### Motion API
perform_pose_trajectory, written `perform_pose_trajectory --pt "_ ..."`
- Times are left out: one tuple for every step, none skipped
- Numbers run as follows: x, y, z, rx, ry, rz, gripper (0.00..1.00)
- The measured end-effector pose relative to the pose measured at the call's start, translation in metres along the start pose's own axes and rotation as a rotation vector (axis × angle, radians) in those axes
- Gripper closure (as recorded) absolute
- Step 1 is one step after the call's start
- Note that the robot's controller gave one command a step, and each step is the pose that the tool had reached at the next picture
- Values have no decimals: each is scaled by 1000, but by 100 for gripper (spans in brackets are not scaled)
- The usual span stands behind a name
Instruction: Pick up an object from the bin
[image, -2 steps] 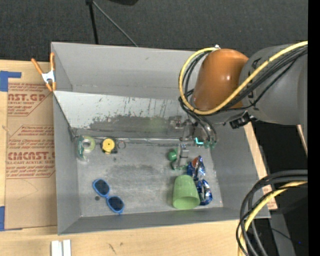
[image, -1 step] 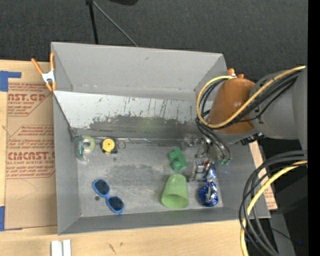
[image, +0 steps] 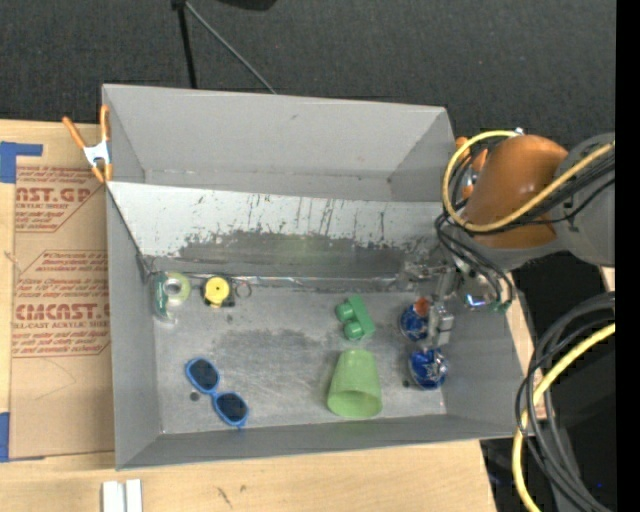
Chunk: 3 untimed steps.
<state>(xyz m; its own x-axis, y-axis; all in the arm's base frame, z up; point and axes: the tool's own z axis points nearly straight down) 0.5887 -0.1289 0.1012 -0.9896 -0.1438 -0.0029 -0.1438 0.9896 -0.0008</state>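
Observation:
My gripper (image: 438, 332) hangs low at the right end of the bin, by the right wall. It sits between two small blue shiny things: one (image: 413, 322) just to its left and another (image: 428, 371) just below it, nearer the front wall. Whether it touches either I cannot tell. A small green knobbly piece (image: 352, 318) lies a little further left. A light green cup (image: 354, 384) lies on its side by the front wall, left of the lower blue thing.
Blue sunglasses (image: 216, 391) lie at the front left. A yellow round thing (image: 216, 291) and a clear greenish roll (image: 171, 292) sit at the back left. The arm's orange cover and yellow cables overhang the right rim.

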Motion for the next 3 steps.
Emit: perform_pose_trajectory --pt "27 -7 -2 -22 -4 -988 0" --pt "69 0 27 0 -26 -1592 0" --pt "66 6 24 -2 -36 -1592 0"
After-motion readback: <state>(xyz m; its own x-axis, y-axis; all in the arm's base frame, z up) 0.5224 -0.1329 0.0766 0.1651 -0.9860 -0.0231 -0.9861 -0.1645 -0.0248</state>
